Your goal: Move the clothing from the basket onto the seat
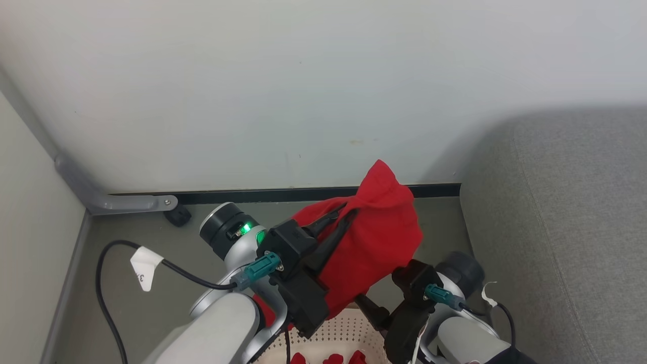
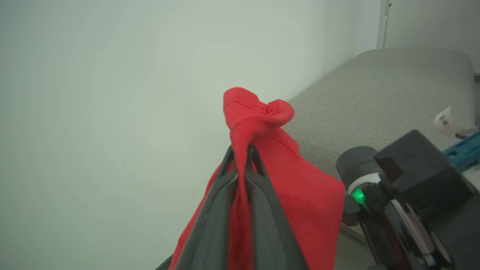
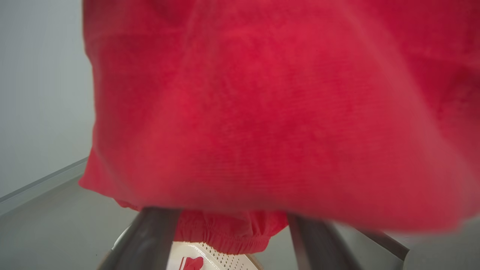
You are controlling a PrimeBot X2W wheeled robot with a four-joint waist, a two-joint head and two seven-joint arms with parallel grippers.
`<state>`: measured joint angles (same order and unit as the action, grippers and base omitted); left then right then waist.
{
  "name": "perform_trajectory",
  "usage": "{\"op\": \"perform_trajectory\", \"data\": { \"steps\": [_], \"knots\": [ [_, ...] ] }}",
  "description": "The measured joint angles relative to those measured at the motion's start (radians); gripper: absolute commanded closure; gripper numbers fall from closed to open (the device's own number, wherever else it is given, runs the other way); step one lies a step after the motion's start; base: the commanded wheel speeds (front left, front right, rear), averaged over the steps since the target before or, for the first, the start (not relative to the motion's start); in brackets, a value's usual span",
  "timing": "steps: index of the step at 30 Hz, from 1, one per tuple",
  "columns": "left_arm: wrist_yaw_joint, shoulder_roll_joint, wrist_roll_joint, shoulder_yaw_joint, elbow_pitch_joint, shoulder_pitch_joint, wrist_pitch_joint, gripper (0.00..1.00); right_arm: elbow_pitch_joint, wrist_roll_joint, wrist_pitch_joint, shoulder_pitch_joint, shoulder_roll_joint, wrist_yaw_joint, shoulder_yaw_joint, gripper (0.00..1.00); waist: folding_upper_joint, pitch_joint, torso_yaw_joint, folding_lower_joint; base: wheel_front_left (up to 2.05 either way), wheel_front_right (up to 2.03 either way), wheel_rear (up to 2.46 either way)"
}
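Clothing (image 2: pixel 300 195) in left claw (image 2: pixel 240 150) (basket (image 3: pixel 225 258) below)

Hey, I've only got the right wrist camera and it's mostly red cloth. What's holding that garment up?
Observer: The left gripper is shut on the red garment, pinching a bunched fold near its top.
Operator: Okay, where's the seat from there?
Observer: The grey seat lies on the robot's right, beside the hanging cloth.
Operator: Is the cloth over it yet?
Observer: Not yet. In the head view it hangs above the basket, short of the seat's near edge.
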<state>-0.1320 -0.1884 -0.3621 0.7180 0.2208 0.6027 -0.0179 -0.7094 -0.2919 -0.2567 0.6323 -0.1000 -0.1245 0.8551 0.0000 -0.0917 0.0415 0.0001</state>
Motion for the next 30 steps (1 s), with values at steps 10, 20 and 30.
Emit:
{"op": "perform_trajectory", "data": {
  "steps": [10,20,30],
  "knots": [
    [0.001,-0.016,-0.014,-0.022,-0.005,0.004,0.022,1.0,-0.019,-0.073,0.0,0.035,-0.005,0.0,0.059,1.0,0.0001,-0.007,-0.003,0.0,0.0,0.0,0.0],
    [0.022,-0.04,-0.025,-0.042,-0.005,-0.021,0.033,1.0,0.011,-0.147,0.0,0.011,-0.074,0.0,0.038,1.0,0.0,-0.011,-0.046,0.0,0.0,0.0,0.0],
    [0.028,-0.029,-0.056,-0.043,-0.011,-0.039,0.032,0.0,0.064,-0.184,0.0,-0.011,-0.1,0.0,-0.036,1.0,0.0,-0.011,-0.087,0.0,0.0,0.0,0.0]
  ]
}}
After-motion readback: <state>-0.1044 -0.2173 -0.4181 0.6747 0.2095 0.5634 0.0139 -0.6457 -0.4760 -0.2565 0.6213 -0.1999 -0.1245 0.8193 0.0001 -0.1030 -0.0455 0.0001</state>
